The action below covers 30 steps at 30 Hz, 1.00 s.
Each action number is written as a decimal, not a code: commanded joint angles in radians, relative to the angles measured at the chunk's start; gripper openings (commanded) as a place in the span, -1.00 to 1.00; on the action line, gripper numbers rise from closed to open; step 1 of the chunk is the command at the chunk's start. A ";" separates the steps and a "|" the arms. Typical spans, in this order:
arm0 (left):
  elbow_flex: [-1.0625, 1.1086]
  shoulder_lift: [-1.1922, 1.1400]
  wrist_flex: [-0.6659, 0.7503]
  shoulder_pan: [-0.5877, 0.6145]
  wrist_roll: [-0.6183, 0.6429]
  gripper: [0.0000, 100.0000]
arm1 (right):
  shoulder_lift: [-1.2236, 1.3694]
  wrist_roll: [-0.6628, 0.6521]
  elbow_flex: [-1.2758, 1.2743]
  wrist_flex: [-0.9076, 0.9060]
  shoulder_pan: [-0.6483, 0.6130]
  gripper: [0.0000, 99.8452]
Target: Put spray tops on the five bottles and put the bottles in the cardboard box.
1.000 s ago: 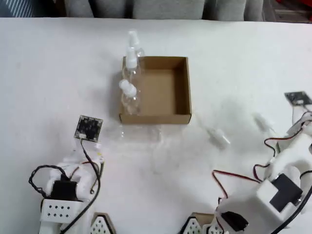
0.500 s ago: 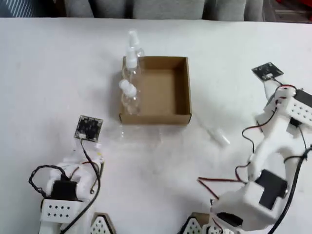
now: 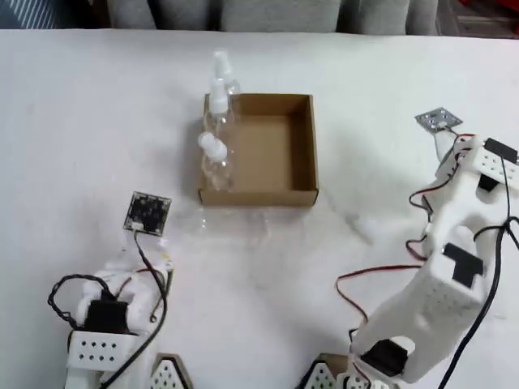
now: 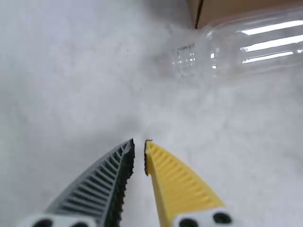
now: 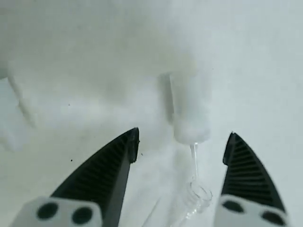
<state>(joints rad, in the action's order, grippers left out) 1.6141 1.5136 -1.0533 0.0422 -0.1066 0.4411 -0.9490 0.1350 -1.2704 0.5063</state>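
R end effector (image 5: 183, 134): jaws apart, spray top (image 5: 188, 113) just ahead.
L end effector (image 4: 139, 142): jaws together, near lying bottle (image 4: 246, 47).
Risk: top could be rolled off, or its thin tube bent, if clamped off-centre.

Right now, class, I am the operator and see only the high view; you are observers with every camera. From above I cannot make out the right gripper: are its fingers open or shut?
Observer: Open; the right wrist view shows the right gripper with its black fingers wide apart.
Operator: What lies between them?
Observer: A white plastic spray top with a thin dip tube, lying on the white table, touching neither finger.
Operator: And the left gripper?
Observer: The left gripper is shut and empty, apart from a clear plastic bottle lying capless on its side beside a corner of the brown cardboard box.
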 commanded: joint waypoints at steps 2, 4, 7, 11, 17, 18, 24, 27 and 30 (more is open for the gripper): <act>-0.008 0.013 0.026 0.005 -0.011 -0.90 | 0.065 -0.069 0.092 -0.012 -0.008 -0.55; -0.008 0.013 0.026 0.005 -0.011 -0.90 | 0.090 -0.069 0.124 -0.033 -0.008 -0.70; -0.008 0.013 0.026 0.005 -0.011 -0.90 | 0.114 -0.069 0.181 -0.054 -0.005 -0.99; -0.008 0.013 0.026 0.005 -0.011 -0.90 | 0.110 -0.066 0.259 -0.125 -0.001 -0.98; -0.008 0.013 0.028 0.007 -0.011 -0.90 | 0.073 0.135 0.525 -0.291 -0.021 -0.97; -0.008 0.013 0.028 0.007 -0.011 -0.90 | 0.070 0.169 0.580 -0.321 -0.027 -0.97; -0.008 0.013 0.031 0.008 -0.011 -0.90 | 0.038 0.427 0.878 -0.463 -0.084 -0.97; -0.008 0.013 0.029 0.010 -0.011 -0.90 | 0.015 0.520 0.951 -0.463 -0.113 -0.97; -0.008 0.013 0.031 0.010 -0.011 -0.90 | -0.013 0.601 0.982 -0.463 -0.150 -0.97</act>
<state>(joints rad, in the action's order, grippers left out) 1.6141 1.5136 -1.0518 0.0422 -0.1066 0.5056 -0.4273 1.0480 -1.6985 0.3974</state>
